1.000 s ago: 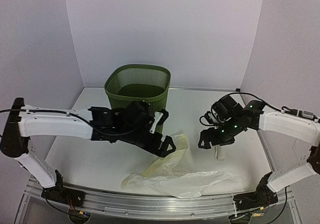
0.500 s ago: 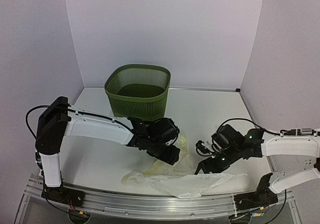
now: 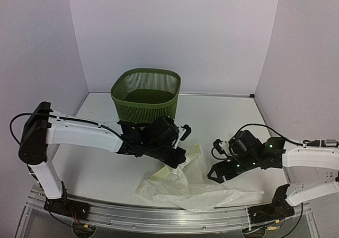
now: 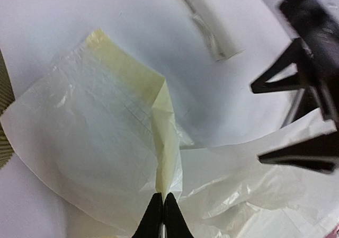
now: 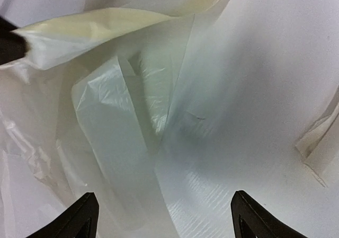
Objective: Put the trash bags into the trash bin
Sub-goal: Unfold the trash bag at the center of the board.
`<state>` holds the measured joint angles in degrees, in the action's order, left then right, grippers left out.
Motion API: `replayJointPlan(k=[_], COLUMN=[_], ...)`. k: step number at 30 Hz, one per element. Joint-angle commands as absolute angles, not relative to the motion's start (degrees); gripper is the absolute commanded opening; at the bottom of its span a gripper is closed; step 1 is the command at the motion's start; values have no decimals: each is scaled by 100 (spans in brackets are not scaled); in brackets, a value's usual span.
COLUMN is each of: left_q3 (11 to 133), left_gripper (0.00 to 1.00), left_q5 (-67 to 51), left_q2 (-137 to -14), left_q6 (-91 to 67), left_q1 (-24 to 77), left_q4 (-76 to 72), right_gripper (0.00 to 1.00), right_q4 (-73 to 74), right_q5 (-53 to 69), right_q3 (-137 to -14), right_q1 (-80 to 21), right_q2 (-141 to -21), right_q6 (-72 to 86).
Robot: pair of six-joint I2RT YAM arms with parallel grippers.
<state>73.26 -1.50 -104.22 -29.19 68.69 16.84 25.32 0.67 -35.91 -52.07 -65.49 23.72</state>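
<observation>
The trash bin (image 3: 145, 95), olive green with slatted sides, stands upright at the back of the table. A pale yellowish translucent trash bag (image 3: 190, 193) lies crumpled near the front edge. My left gripper (image 3: 179, 158) is just in front of the bin, shut on a raised yellowish fold of the bag (image 4: 106, 126); its jaws (image 4: 162, 196) pinch the film together. My right gripper (image 3: 216, 173) hovers low over the bag's right side (image 5: 116, 121), open, with nothing between its fingers (image 5: 87, 212). The right gripper (image 4: 302, 116) also shows in the left wrist view.
A small rolled piece of whitish plastic (image 4: 212, 31) lies on the table beyond the bag, also seen at the edge of the right wrist view (image 5: 318, 148). White walls enclose the table on three sides. A metal rail (image 3: 159, 217) runs along the near edge.
The left gripper went from open to shut on a fold of the bag and lifted it, bunching the film. The right gripper came down from mid-table to the bag, still open.
</observation>
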Motion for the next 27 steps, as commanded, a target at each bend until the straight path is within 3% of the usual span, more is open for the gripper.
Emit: replayJointPlan(k=[1,9,15,20,27], left_q3=[6906,6222,5954,5726,5698], left_gripper=[0,0,0,0,0], left_q5=[-596,-1296,-331,-347,-649], left_q2=[-9192,-7909,-7352,-7051,-6896], left_q6=[-1973,-811,-952,-1197,-1395], left_q1=[6878,6881,6880,6882,6882], left_q4=[697,44,-542,-933,-1184], right_gripper=[87,91,93,98,98], right_q4=[2401,1808,1269,1114,308], right_q5=[-939,-1459,-1584,-1455,-443], right_q3=[-3563,-3495,-3050,-2736,-2783], right_q1=[-5228,-5229,-5226,-5225,-5228], right_q2=[-6216,-5601,-4606,-3718,-4248], right_q6=[2380,2028,1786,1787,2341])
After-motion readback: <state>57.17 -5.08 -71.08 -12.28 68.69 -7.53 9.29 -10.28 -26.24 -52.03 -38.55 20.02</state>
